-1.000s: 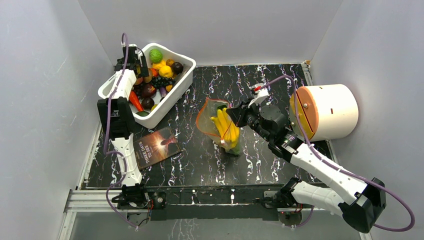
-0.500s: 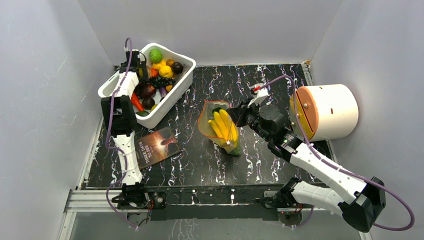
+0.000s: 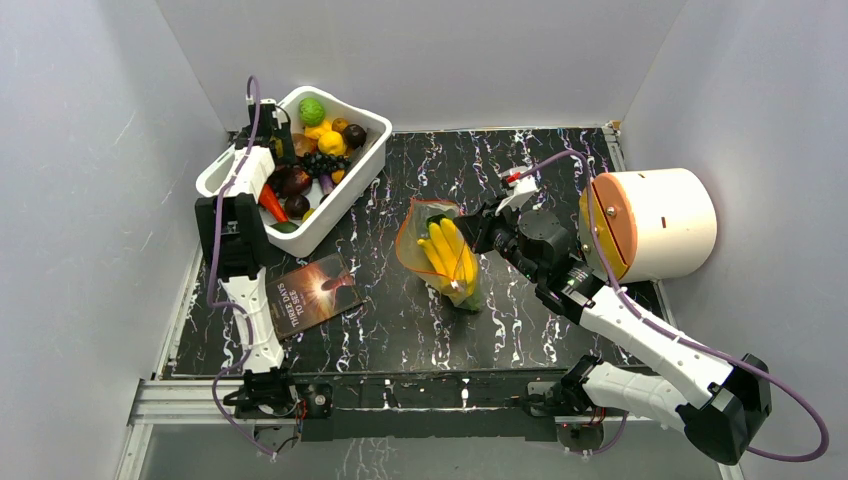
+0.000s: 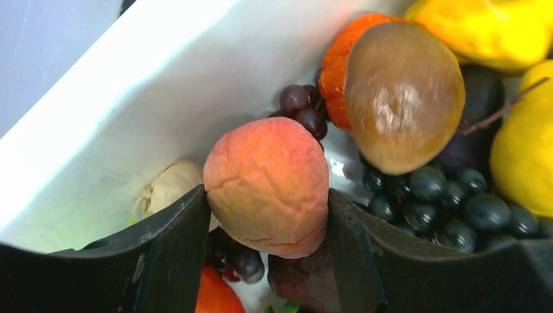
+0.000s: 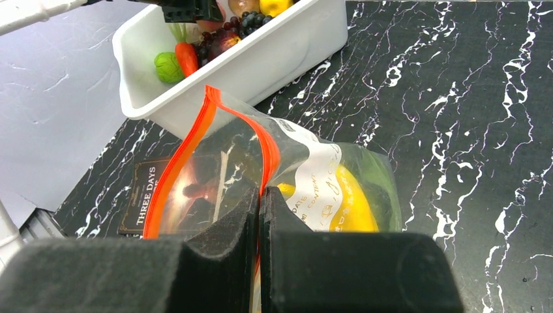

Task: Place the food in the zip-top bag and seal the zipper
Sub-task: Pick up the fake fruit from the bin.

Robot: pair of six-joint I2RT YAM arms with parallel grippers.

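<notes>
Food (image 4: 266,171) in left gripper (image 4: 267,203), zipper (image 5: 270,149) in right gripper (image 5: 259,197)

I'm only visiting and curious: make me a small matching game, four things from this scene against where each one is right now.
Things:
1. peach
2. banana bunch
3. booklet
4. zip-top bag

Places:
A. flat on the table, near the left arm
B. rim pinched in the right gripper
C. between the fingers of the left gripper, within the white tub
D. inside the clear pouch

Pairs: 1-C, 2-D, 3-A, 4-B.
</notes>
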